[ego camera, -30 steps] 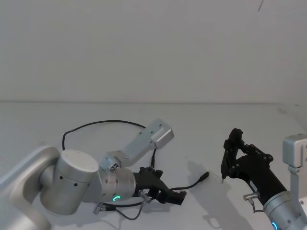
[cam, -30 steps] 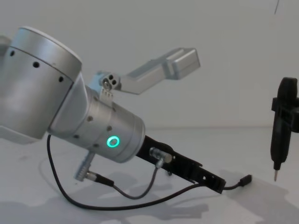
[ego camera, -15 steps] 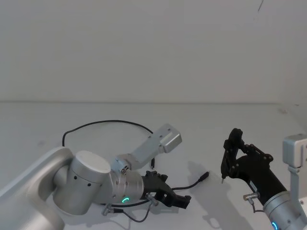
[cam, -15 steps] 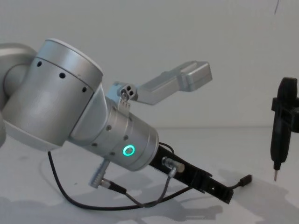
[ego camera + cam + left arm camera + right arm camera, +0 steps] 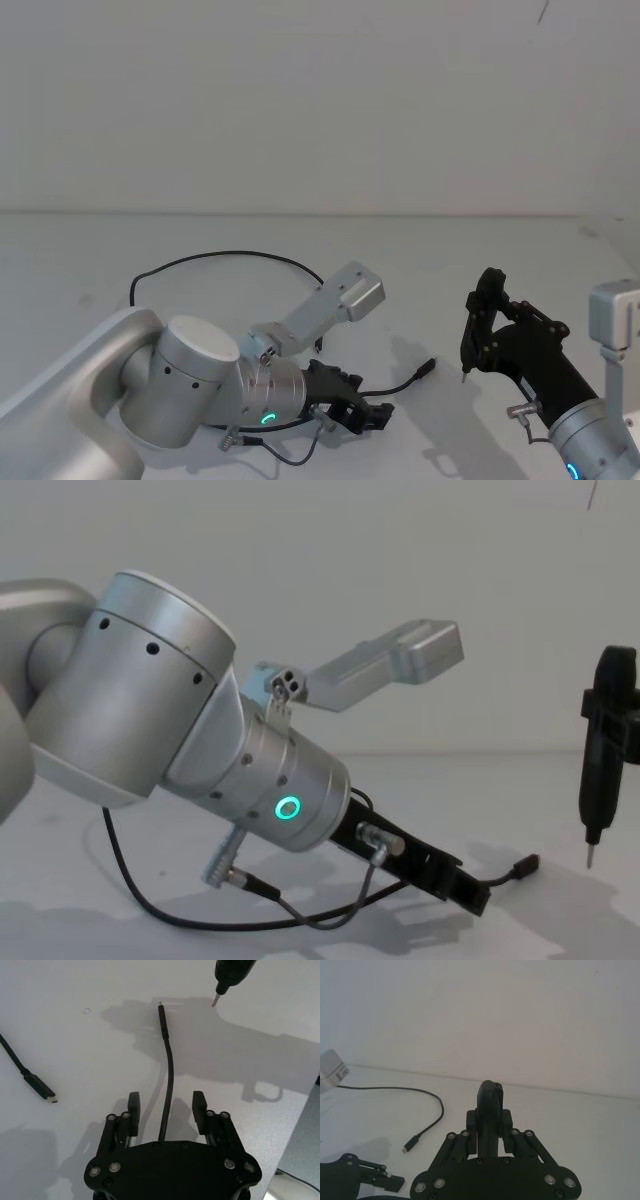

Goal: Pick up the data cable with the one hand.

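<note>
The data cable [image 5: 220, 256] is a thin black cord looping over the white table, one plug [image 5: 425, 368] lying at the right. My left gripper [image 5: 376, 415], the one hand, is low over the table and open. In the left wrist view the cable [image 5: 170, 1062] runs between its two fingers [image 5: 133, 1104], its plug [image 5: 162, 1010] lying beyond them. The other plug [image 5: 40, 1089] lies off to one side. In the chest view the left gripper [image 5: 468, 892] sits just short of the plug [image 5: 527, 864]. My right gripper [image 5: 468, 362] holds a black screwdriver upright, to the right of the plug.
A short grey wire [image 5: 320, 918] with silver plugs hangs from my left wrist, close over the table. The screwdriver's pointed tip [image 5: 215, 1001] hovers near the cable's plug. The table edge [image 5: 300, 1125] runs close by on the right.
My left arm has swung to the right, carrying its gripper a little farther along the cable toward the plug. The right arm and the cable have not moved.
</note>
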